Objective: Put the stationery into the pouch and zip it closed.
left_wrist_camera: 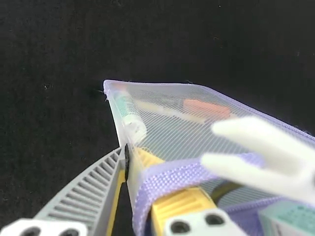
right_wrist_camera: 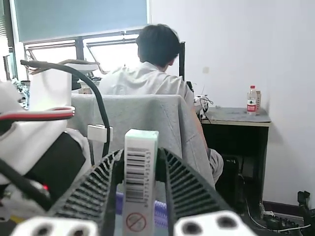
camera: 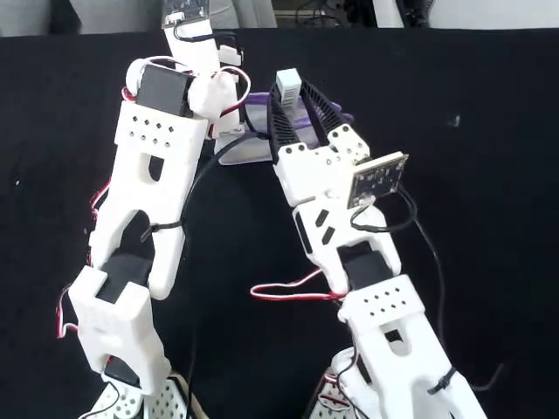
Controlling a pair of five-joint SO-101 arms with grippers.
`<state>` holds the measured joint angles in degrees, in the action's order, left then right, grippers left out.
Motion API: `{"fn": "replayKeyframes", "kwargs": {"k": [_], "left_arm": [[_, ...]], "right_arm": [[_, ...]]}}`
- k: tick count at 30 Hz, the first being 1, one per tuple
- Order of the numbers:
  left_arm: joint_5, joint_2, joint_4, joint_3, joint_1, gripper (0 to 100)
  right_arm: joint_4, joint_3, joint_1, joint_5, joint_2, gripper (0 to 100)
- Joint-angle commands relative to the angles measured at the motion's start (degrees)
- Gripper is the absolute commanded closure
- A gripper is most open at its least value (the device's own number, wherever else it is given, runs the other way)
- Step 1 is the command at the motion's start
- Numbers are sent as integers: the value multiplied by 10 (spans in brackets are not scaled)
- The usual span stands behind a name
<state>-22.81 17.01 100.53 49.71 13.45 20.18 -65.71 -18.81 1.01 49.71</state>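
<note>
On the black table (camera: 489,105), far side, between the two arms: one mesh pouch (left_wrist_camera: 197,128), purple-trimmed, its mouth end raised, apparently kept up and open for loading. Left gripper (left_wrist_camera: 129,160): closed on the pouch's edge near a corner, judged to be steadying the opening. Right gripper (right_wrist_camera: 141,156): black ribbed fingers (right_wrist_camera: 93,191) pinched on a small white box (right_wrist_camera: 140,191), upright, poised just above the purple rim, likely next to go in. Already inside: a green-and-white stick (left_wrist_camera: 128,115); an orange piece (left_wrist_camera: 206,108).
</note>
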Motion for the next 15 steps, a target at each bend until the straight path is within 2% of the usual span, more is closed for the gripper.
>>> {"fn": "replayKeyframes", "kwargs": {"k": [1, 5, 10, 15], "left_arm": [[0, 4, -2, -3, -4, 970], [0, 4, -2, -4, -1, 970], [0, 1, -1, -2, -5, 970], [0, 3, -2, -2, -5, 970]], "right_arm": [[18, 7, 15, 4, -13, 987], [18, -10, 15, 5, -42, 983], [21, -40, 18, 56, -82, 969], [21, -42, 18, 60, -80, 777]]}}
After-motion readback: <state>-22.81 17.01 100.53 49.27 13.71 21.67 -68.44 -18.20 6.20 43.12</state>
